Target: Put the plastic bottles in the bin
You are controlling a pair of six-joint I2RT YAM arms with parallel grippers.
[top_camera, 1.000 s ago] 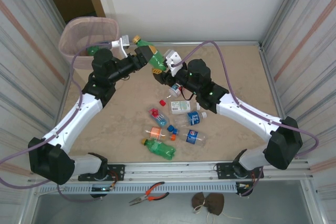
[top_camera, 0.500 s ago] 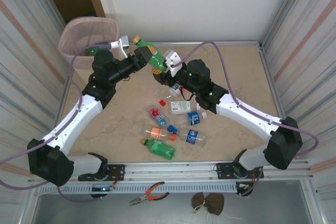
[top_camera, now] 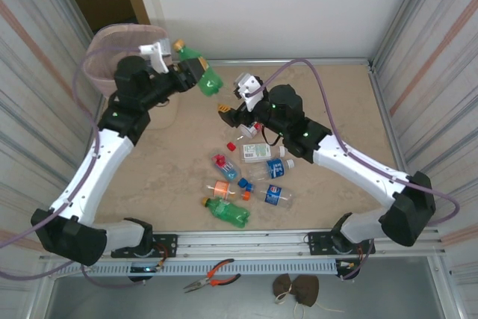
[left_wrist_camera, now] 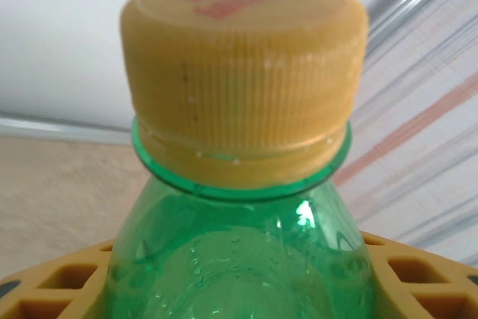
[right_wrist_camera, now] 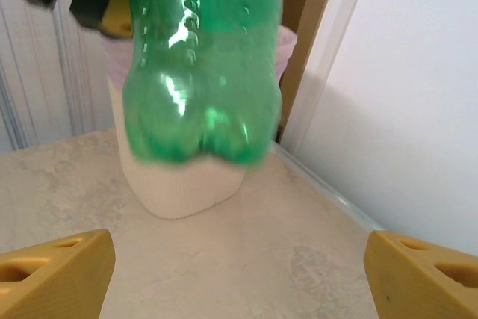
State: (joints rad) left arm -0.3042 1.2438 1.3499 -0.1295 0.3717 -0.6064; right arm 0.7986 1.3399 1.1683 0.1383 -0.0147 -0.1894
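The left gripper [top_camera: 196,72] is a little over half open around the green bottle [top_camera: 207,80], and the bottle's yellow cap [left_wrist_camera: 243,72] is turned toward the bin [top_camera: 95,42]. The bottle hangs in the air just to the right of the bin, beside its rim and not over its mouth. The right gripper [top_camera: 226,112] stands wide and holds nothing, further to the right of the bin. The other bottles [top_camera: 250,177] lie well apart from the bin, with bare table [top_camera: 172,162] between.
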